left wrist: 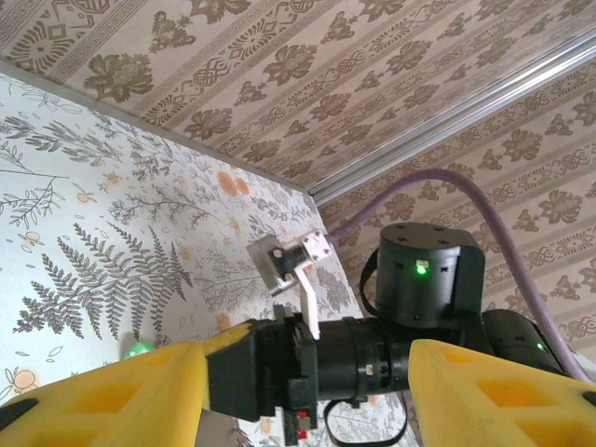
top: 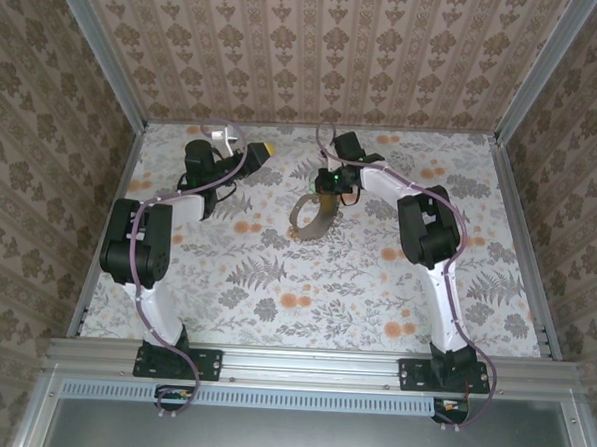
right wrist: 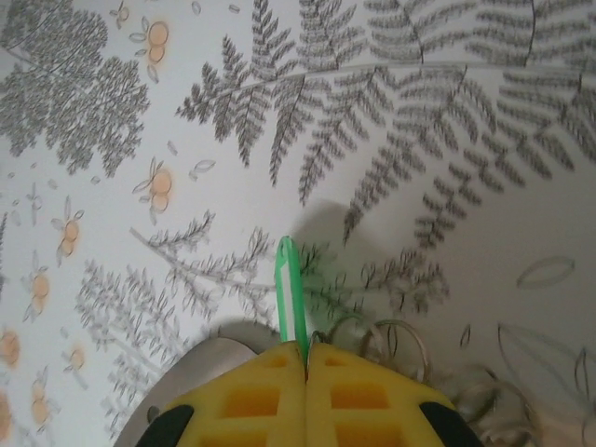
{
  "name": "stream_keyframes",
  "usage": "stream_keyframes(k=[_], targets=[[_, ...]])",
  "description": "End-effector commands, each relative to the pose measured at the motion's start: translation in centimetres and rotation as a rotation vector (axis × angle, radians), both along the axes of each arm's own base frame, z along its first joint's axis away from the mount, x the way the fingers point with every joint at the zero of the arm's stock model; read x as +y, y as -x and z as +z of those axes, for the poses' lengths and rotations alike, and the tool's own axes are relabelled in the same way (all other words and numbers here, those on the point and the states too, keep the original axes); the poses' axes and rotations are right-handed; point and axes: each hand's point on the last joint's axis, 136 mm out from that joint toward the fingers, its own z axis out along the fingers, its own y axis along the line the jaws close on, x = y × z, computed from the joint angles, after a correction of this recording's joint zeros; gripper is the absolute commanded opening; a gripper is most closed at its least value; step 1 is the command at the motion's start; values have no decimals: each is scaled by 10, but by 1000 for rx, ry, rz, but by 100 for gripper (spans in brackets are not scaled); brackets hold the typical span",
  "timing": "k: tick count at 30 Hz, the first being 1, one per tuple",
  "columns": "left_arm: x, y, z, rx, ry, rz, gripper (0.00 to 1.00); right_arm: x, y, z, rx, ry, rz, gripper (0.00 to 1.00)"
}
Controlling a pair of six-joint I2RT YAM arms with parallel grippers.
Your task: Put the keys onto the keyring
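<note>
White, fern-printed table point(top: 304, 314) carries the tan keyring point(top: 312, 216) near its middle. The left gripper point(top: 257, 153) hangs with fingers apart toward the far-left corner. The right gripper point(right wrist: 305, 352), just beside the keyring, pinches the green key point(right wrist: 291, 298).

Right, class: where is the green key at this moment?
In the right wrist view the green key stands edge-on, pinched between the closed yellow fingertips of the right gripper, with the fern-patterned table behind it.
</note>
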Motion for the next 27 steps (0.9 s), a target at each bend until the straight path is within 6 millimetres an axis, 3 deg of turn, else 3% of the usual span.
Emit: stream_keyframes(k=[1, 7, 17, 23, 27], targets=[[-2, 10, 17, -42, -11, -25, 60, 10, 2, 71, -111, -143, 6, 0], [-9, 18, 28, -64, -43, -42, 60, 8, 24, 142, -261, -332, 15, 0], [-31, 40, 48, -174, -170, -131, 61, -16, 53, 248, -461, -562, 13, 0], [-54, 57, 71, -305, -264, -212, 62, -22, 71, 289, -543, -616, 50, 0], [-74, 77, 87, -398, -327, -286, 63, -24, 80, 301, -563, -637, 55, 0]])
